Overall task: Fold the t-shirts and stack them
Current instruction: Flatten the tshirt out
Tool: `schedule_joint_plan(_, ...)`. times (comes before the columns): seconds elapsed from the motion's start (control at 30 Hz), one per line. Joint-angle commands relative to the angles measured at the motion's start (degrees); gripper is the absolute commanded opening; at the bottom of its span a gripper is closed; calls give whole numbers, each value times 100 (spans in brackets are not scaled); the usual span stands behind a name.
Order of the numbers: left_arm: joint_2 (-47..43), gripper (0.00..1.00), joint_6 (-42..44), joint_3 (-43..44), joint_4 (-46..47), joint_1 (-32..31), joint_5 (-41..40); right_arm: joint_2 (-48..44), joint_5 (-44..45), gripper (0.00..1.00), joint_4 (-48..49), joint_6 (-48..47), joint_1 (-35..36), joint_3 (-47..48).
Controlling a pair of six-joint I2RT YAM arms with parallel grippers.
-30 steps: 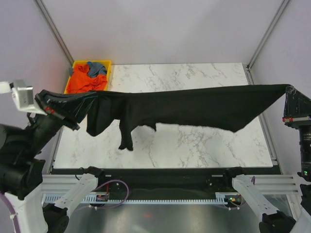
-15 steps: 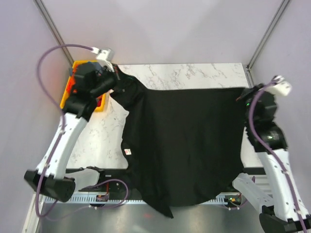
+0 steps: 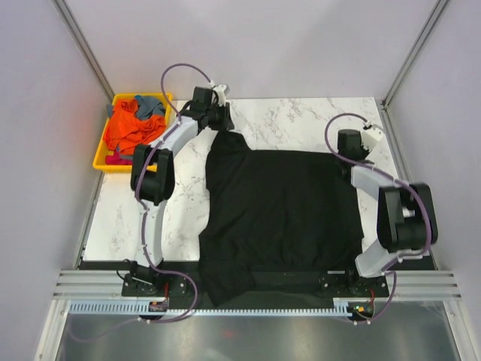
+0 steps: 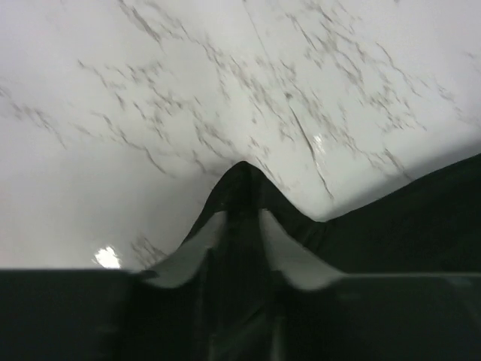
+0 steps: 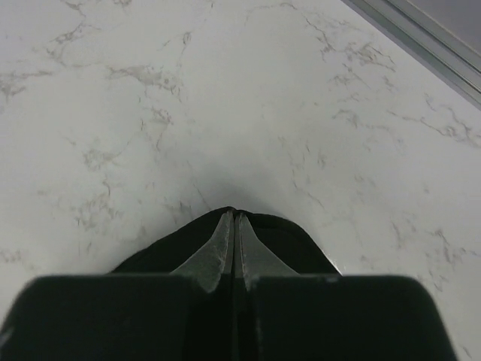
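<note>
The left pincer (image 4: 242,215) is starting to open on a raised peak of the black t-shirt (image 3: 278,210), its fingers slightly apart with cloth bunched between them. The right pincer (image 5: 234,217) is almost fully closed on another edge of the same shirt. A second ago this shirt hung taut in the air between the two arms. Now both arms have swung forward and down, and it lies spread over the marble table (image 3: 301,120), its near hem draping past the table's front edge. The far left corner looks narrowed and rumpled. The spread-out step seems all but finished, with letting go and folding probably next. The orange t-shirt (image 3: 128,131) and grey-blue t-shirt (image 3: 150,104) wait crumpled in the yellow tray (image 3: 100,150).
</note>
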Motion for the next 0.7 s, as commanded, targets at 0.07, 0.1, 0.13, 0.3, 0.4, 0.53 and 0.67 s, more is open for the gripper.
schedule_joint_plan(0.07, 808, 52, 301, 2123, -68, 45, -1085, 1343, -581, 0, 393, -78, -477, 1608)
schedule_joint_plan(0.1, 923, 57, 274, 2465, -102, 45, -1217, 1528, -669, 0, 271, -104, -469, 1803)
schedule_joint_plan(0.13, 906, 58, 248, 2538, -146, 45, -1323, 1834, -817, 0, 226, -157, -634, 1970)
schedule_joint_plan(0.3, 134, 57, -165, 1269, -226, 45, -1308, 2469, -863, 0, -90, -290, -732, 2745)
schedule_joint_plan(0.4, -78, 53, -393, 581, -217, 45, -983, 2671, -1082, 0, -117, -263, -820, 2965)
schedule_joint_plan(0.53, 246, 47, -482, 455, -409, 54, -1008, 2918, -1223, 0, -345, -202, -890, 3299)
schedule_joint_plan(0.67, 589, 51, -526, 552, -463, 150, -981, 2892, -1390, 0, -311, -122, -891, 3212)
